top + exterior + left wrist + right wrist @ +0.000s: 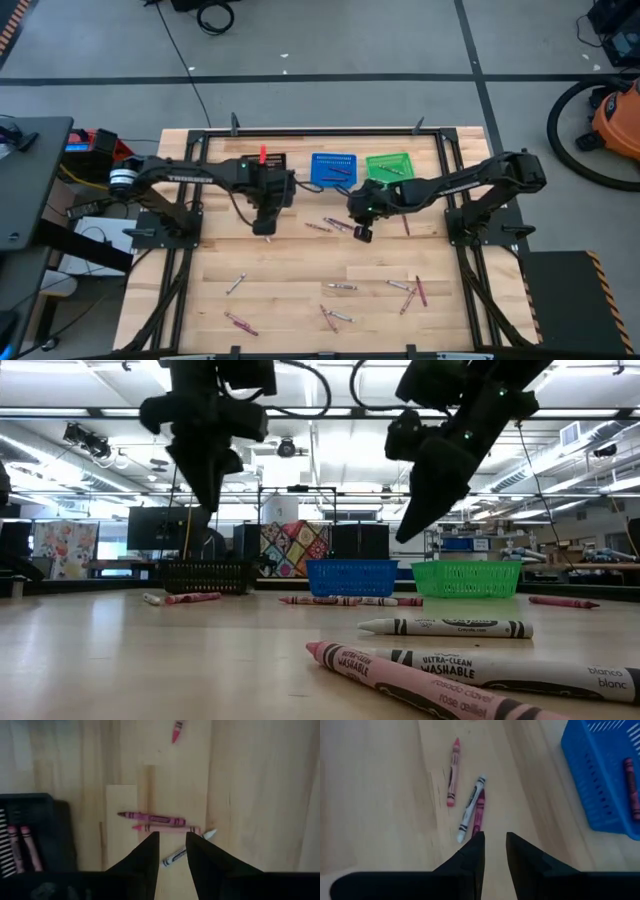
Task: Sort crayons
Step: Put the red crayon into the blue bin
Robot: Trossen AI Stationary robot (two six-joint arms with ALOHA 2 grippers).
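Red, magenta and pale crayons lie flat and scattered on the wooden table (280, 270). A small cluster (330, 225) lies between my two grippers. My left gripper (266, 226) hovers in front of the black basket (262, 165), open and empty. Its wrist view shows a magenta crayon (152, 817), a pink one (165, 827) and a white one (186, 851) beyond the fingers. My right gripper (361, 233) hovers in front of the blue basket (390, 166), open and empty. Its wrist view shows a pink crayon (452, 772), a white one (471, 807) and a magenta one (478, 812).
The blue basket (333, 170) stands between the black and green ones at the table's far side and holds a magenta crayon (631, 787). The black basket holds pink crayons (25, 847). Several more crayons (400, 290) lie toward the near edge, some close to the low camera (430, 680).
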